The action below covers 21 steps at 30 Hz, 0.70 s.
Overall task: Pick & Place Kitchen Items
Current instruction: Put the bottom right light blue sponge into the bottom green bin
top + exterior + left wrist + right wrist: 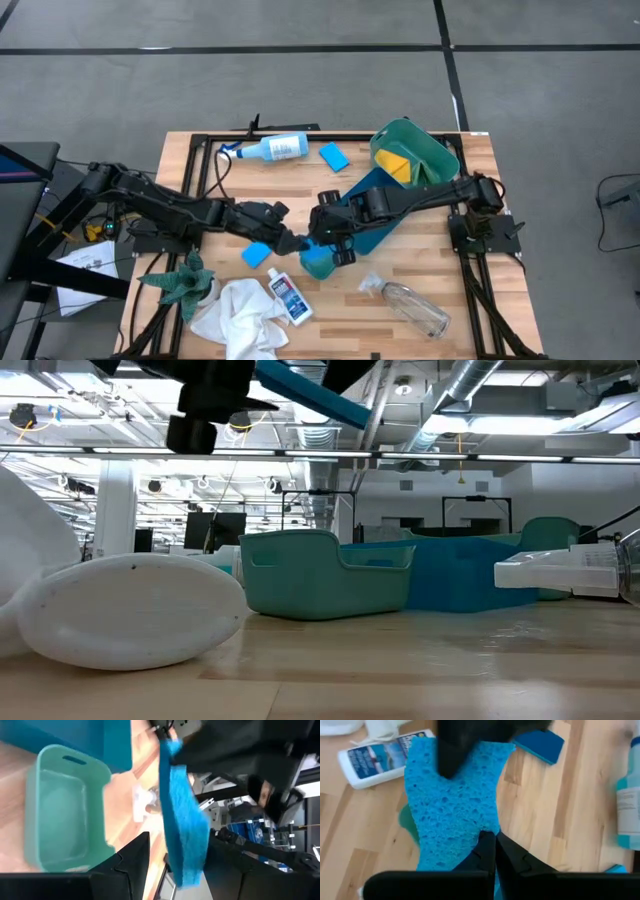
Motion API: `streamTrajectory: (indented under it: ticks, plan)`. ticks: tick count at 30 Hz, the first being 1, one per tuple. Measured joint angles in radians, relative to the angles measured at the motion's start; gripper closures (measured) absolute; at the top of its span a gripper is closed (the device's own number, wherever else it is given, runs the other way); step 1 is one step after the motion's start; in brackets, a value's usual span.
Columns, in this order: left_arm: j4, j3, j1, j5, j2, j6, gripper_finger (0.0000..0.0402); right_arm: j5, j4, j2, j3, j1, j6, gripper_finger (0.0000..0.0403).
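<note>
Two grippers meet over the small teal bin [318, 262] near the table's middle. Left gripper [296, 243] has its fingers part open around a blue sponge [184, 815], which is edge-up above the bin's open mouth. Right gripper [322, 240] has its fingers [492, 851] pressed together, their tips touching the sponge's pitted face [451, 805], with the sponge in their grasp. Just beside the bin on the left arm's side lies a second blue sponge [257, 254]. Near the bin, toward the table's front edge, lies the small blue-labelled white bottle [289, 296], with the white cloth [240, 316] beyond it. On the bin's other side lies the clear plastic bottle [413, 306].
</note>
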Motion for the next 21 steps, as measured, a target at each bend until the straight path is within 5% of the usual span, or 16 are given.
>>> streamTrajectory:
  ticks: [7, 16, 21]
  plan:
    - [-0.002, 0.0, -0.001, -0.019, -0.002, 0.0, 0.025, 0.001, -0.001, 0.0, 0.0, -0.011, 0.001, 0.0403]
    - [-0.022, 0.0, 0.0, 0.02, -0.002, -0.004, 0.0377, 0.0, 0.008, 0.0, 0.0, -0.006, 0.019, 0.0403]
    - [-0.038, 0.0, -0.002, 0.029, -0.002, -0.033, 0.039, -0.047, 0.039, 0.0, -0.001, -0.006, 0.048, 0.0395]
